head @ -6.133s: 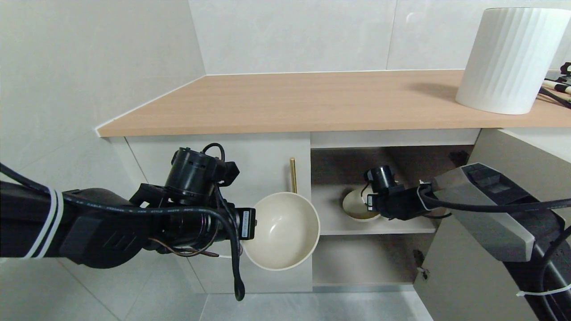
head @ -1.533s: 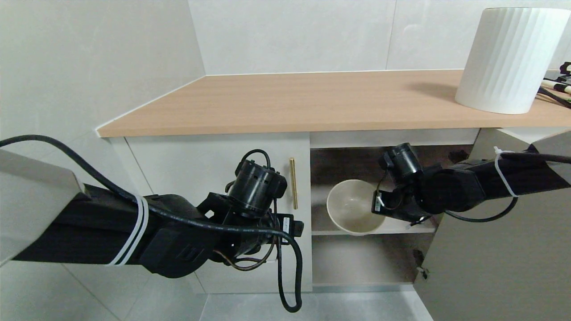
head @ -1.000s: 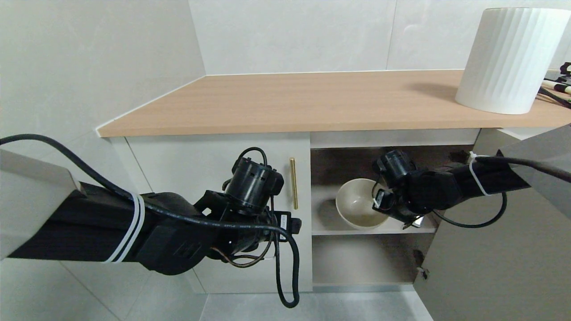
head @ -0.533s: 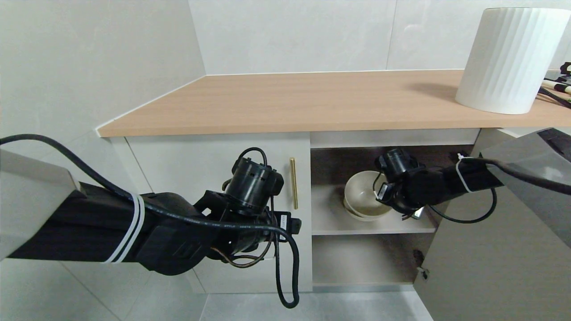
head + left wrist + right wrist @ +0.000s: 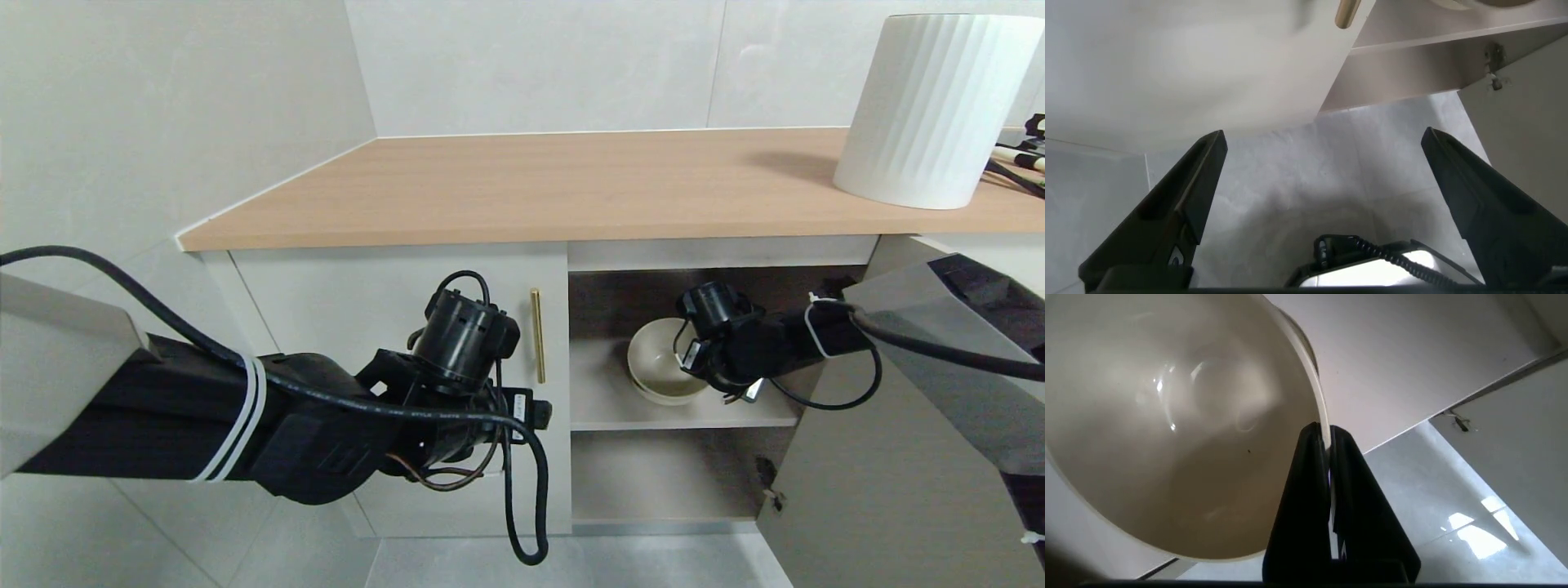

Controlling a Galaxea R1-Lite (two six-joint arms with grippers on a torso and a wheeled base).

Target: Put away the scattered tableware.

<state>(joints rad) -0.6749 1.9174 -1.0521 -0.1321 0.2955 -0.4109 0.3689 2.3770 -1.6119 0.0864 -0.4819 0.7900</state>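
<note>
A cream bowl (image 5: 655, 359) is inside the open cabinet, tilted over a second bowl (image 5: 665, 398) of the same colour that rests on the upper shelf (image 5: 600, 404). My right gripper (image 5: 692, 359) is shut on the upper bowl's rim. In the right wrist view the two fingers (image 5: 1308, 482) of the right gripper (image 5: 1328, 461) pinch the thin edge of that bowl (image 5: 1167, 441). My left gripper (image 5: 535, 412) hangs lower, in front of the closed left door. In the left wrist view the left gripper (image 5: 1323, 208) stands open with nothing between its fingers, over grey floor.
The closed left door carries a brass handle (image 5: 536, 335). The right cabinet door (image 5: 849, 490) is swung open beside my right arm. A bare lower shelf (image 5: 661, 482) lies under the bowls. On the wooden counter (image 5: 531, 188) stands a white ribbed container (image 5: 931, 106).
The bowl held by my left gripper six seconds ago is now in the right gripper. Over the last second it moved deeper into the cabinet, down onto the shelf's bowl. Left arm stayed still in that last second.
</note>
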